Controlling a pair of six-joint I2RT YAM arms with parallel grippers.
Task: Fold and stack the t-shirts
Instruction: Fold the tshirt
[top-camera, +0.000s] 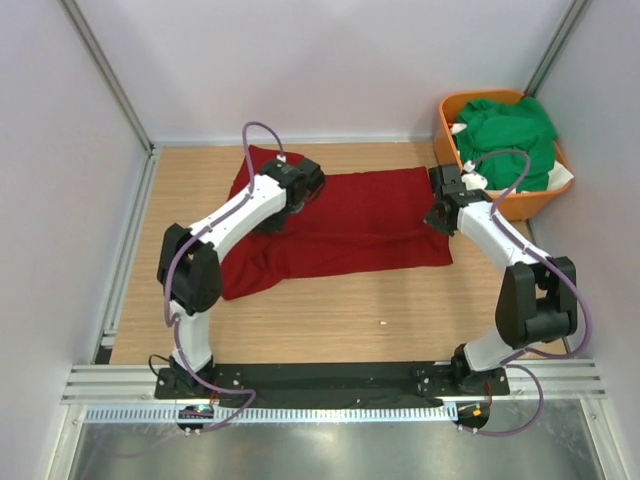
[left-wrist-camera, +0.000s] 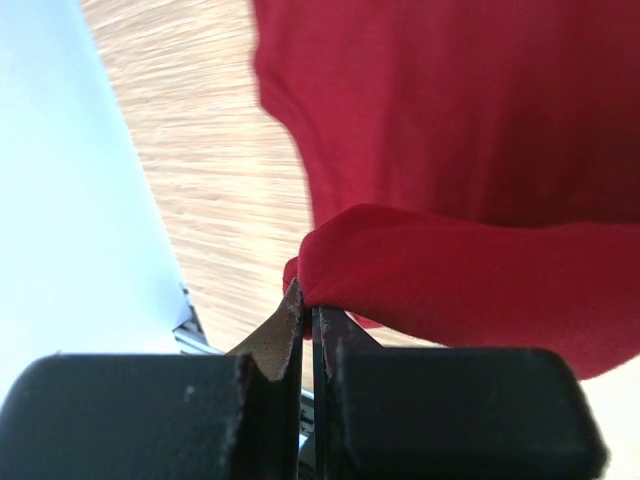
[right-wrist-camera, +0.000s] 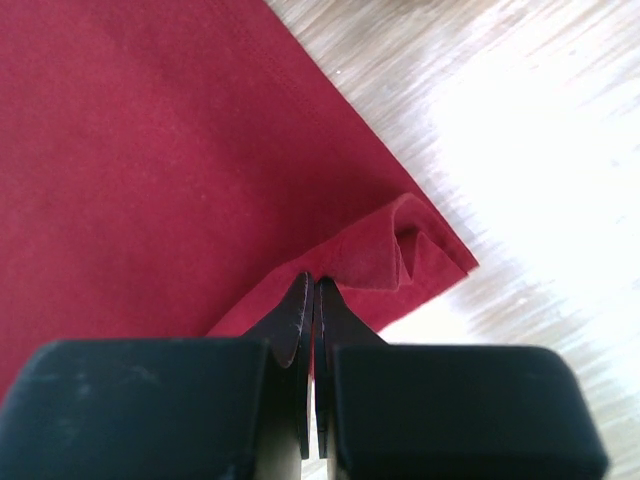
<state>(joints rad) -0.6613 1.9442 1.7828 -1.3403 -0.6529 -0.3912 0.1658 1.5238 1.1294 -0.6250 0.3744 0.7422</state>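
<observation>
One red tee (top-camera: 350, 225) lies spread across the middle of the surface (top-camera: 330, 320), mostly flat, with its near-left part rumpled. It's soft, light cotton with no stiffness, so it'll sag and drape from wherever you lift it. Take it at edges and corners, two points at once, and keep it taut between them or it bunches. Not slippery, not fragile.

Left fingers (left-wrist-camera: 285, 335) are pressed together on a rolled fold at the tee's left side, and the cloth bulges right off the tips. Right fingers (right-wrist-camera: 296, 318) pinch the hem by the right-hand corner, cloth puckered just beyond them. Both grips look thin, so a hard tug could pull free.

Left arm reaches out long, elbow up, wrist dipped over the tee's far-left part. Right arm stretches forward and inward, wrist low at the tee's right edge, just beside the basket (top-camera: 520, 206). Green tees (top-camera: 505, 130) are heaped in that basket at the far right corner.
</observation>
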